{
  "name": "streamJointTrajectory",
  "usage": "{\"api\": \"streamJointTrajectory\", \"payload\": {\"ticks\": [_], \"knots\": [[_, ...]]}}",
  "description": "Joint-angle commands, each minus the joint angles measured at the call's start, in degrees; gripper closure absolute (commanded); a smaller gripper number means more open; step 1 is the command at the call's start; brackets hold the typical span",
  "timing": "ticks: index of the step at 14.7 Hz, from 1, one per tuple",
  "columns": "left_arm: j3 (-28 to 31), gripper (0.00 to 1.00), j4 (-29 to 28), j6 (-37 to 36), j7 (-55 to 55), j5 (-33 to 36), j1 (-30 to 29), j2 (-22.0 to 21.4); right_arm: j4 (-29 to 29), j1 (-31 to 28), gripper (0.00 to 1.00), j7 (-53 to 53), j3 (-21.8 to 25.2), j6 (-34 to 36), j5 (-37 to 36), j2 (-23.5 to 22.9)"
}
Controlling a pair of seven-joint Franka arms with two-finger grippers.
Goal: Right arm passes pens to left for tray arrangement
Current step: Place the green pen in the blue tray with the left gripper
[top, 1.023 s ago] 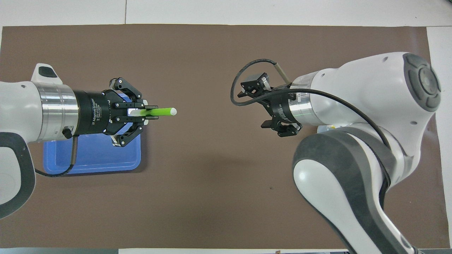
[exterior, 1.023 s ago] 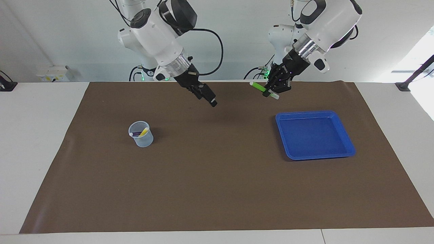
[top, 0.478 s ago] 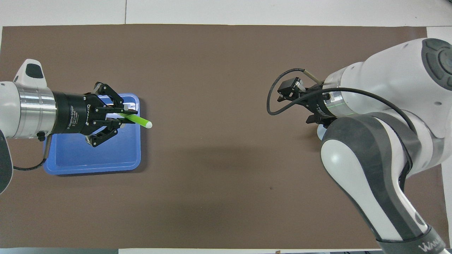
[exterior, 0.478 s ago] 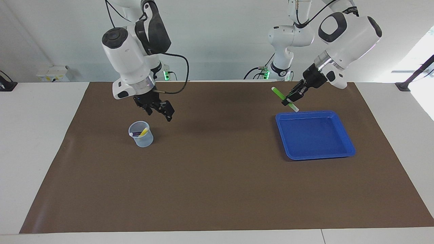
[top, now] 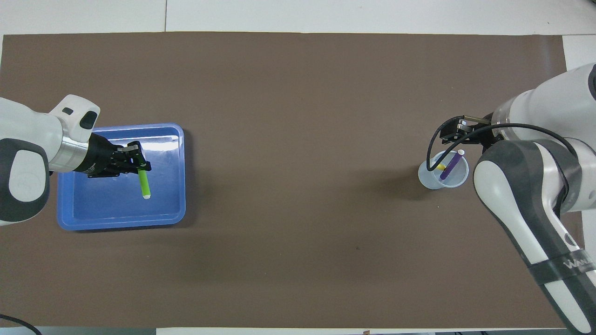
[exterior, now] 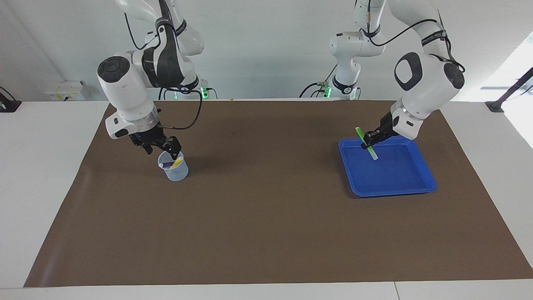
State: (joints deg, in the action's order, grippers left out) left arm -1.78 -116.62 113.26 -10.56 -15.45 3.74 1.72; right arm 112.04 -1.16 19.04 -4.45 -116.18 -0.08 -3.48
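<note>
My left gripper [exterior: 372, 139] is shut on the bright green pen [exterior: 366, 143] and holds it tilted, white tip down, low over the blue tray [exterior: 399, 177]. In the overhead view the left gripper [top: 136, 164] grips the green pen [top: 145, 184] by its upper end above the tray [top: 93, 207]. My right gripper [exterior: 163, 146] hangs open just above the translucent cup [exterior: 174, 170]. The cup holds the yellow pen [exterior: 177, 162] and the purple pen [exterior: 167, 165]. From overhead the purple pen [top: 450, 166] and the yellow pen [top: 439, 166] lean in the cup [top: 430, 179].
A brown mat [exterior: 266, 208] covers the table, with white table edges around it. The cup stands toward the right arm's end and the tray toward the left arm's end. The right arm's elbow [top: 526, 195] hangs over the mat beside the cup.
The left gripper carried the green pen down over the tray. The right gripper swung away from the middle and came down over the cup.
</note>
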Motion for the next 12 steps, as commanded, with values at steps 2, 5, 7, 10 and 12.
{"api": "streamJointTrajectory", "payload": {"ticks": [2, 5, 7, 10, 12], "knots": [[-0.24, 1.0, 1.66, 5.81, 6.16, 7.52, 0.38, 7.4, 6.25, -1.48, 0.11, -1.9, -0.74, -7.39, -1.94, 0.23], [-0.24, 1.0, 1.83, 8.81, 8.71, 10.18, 0.12, 10.31, 7.05, -1.48, 0.2, -2.16, -0.82, -7.92, -2.56, 0.32], [-0.24, 1.0, 1.66, 11.09, 8.71, 10.18, 0.12, 11.19, 9.67, -1.57, 0.23, -3.65, -0.74, -11.86, -2.82, 0.75], [-0.24, 1.0, 1.31, 12.5, 8.54, 10.18, 0.12, 11.63, 10.74, -2.44, 0.27, -4.71, -0.74, -13.38, -2.83, 0.93], [-0.24, 1.0, 1.22, 12.6, 8.54, 10.18, 0.04, 11.9, 10.74, -2.53, 0.42, -6.28, -0.74, -13.46, -2.83, 0.93]]}}
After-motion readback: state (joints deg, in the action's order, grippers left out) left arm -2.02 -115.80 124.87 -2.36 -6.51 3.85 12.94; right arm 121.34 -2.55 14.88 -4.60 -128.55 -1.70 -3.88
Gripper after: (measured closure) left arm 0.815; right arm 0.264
